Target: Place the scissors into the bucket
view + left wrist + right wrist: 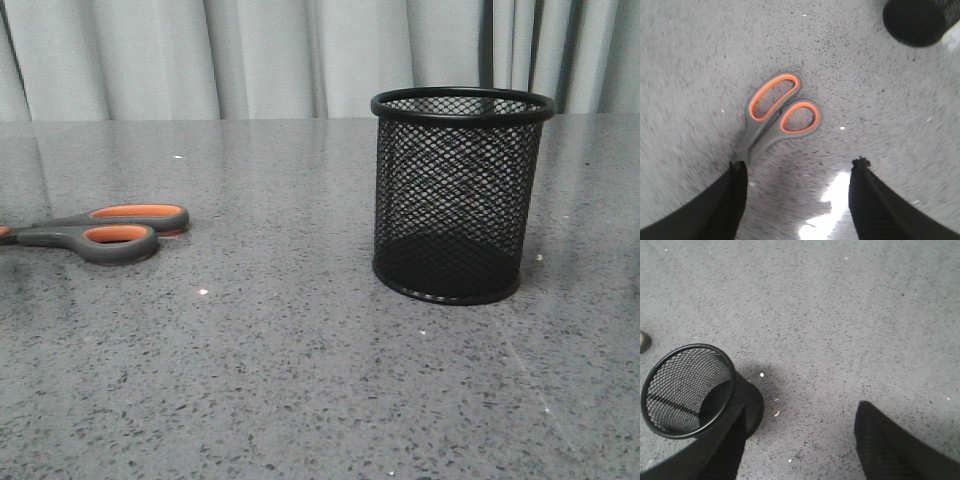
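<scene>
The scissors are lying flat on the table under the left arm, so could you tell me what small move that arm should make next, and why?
Probably lower the left gripper onto the scissors and shift it so the handles sit between the fingers. Its jaws are open and empty, and one fingertip only lines up with the blade end. The bucket stands upright and empty, off to the right.

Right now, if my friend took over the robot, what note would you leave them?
Left end effector: open, empty, above the scissors.
Right end effector: open, empty, beside the bucket.
Scissors lie flat on the table, on the robot's left, closed.
Bucket stands upright on the right, apart from the scissors, nothing inside.
Done: nothing grasped.
Left: grip the scissors, carry them across, drop them into the bucket.
</scene>
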{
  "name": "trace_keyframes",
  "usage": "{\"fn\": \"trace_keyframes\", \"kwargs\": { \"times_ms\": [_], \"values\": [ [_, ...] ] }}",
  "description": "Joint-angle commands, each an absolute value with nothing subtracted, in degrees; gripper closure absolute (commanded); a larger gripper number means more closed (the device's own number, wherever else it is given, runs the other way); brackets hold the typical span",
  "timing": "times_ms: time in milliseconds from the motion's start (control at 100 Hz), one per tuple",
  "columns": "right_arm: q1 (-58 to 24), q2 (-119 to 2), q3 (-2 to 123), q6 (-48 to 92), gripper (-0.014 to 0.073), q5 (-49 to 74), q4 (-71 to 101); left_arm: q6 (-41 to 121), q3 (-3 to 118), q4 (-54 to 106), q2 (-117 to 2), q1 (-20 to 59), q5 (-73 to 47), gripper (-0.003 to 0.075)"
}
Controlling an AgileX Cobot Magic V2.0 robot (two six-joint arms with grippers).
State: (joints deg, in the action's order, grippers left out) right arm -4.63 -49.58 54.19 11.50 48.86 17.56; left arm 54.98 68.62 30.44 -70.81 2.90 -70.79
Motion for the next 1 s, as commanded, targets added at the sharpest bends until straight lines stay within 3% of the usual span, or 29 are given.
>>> {"fn": "trace_keyframes", "kwargs": {
  "times_ms": [0,140,530,990],
  "values": [
    [-5.85,-49.51,56.26,12.53,0.0169,45.91,18.77,65.75,72.47,32.96,-72.81,3.01,-73.17,0.0321],
    [-6.84,-49.51,56.26,12.97,0.0169,45.91,18.77,74.17,74.24,31.83,-76.90,4.29,-73.17,0.0321],
    [-7.22,-49.51,56.26,12.97,0.0169,45.91,18.77,74.68,80.22,15.63,-87.75,13.26,-73.03,0.0320],
    [-7.66,-49.51,56.26,13.08,0.0169,45.96,18.77,78.76,82.52,11.74,-95.41,15.01,-73.13,0.0319]
  ]
}}
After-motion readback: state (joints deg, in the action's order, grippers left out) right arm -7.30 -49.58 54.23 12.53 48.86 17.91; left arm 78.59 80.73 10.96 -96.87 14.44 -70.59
